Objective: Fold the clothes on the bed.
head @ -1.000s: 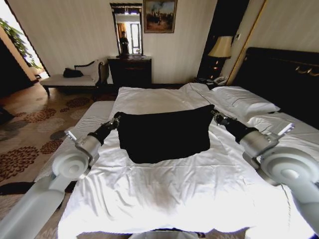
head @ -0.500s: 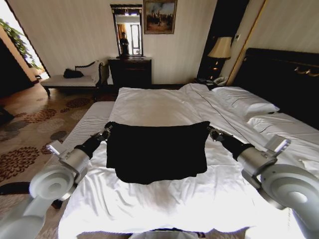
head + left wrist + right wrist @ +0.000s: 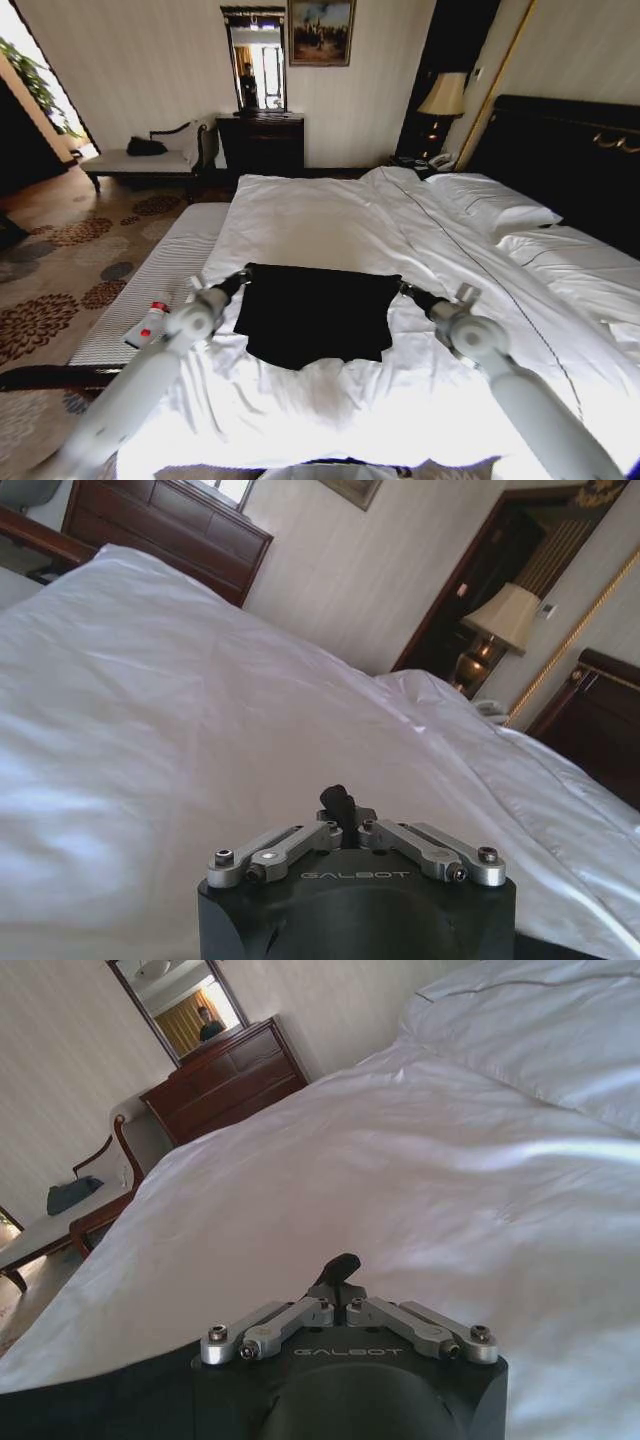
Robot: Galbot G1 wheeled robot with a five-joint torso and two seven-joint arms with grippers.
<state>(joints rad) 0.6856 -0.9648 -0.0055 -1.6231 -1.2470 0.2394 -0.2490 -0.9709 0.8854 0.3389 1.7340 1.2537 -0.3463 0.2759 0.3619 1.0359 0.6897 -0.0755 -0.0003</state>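
- Since a second ago, both arms have dropped toward frame centre: left gripper [image 3: 243,274] and right gripper [image 3: 403,289] pinch the T-shirt [image 3: 315,315] corners.
- The shirt is now being lowered spread out to the bed [image 3: 330,215]; no fold is laid yet.

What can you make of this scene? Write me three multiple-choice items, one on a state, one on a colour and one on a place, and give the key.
1. On the black short-sleeved T-shirt, the left gripper and the right gripper are: A both open; B both shut on it; C one open, one shut.
2. The sheets of the large bed are: A white; B grey; C blue.
3. The small white bottle with a red cap lies: A on the T-shirt; B in the right gripper; C on the grey striped bench.

Key: B, each wrist view shows fingers closed, at the shirt's far corners; A, the bedding is plainly white; C, the bottle rests on the bench beside the bed.
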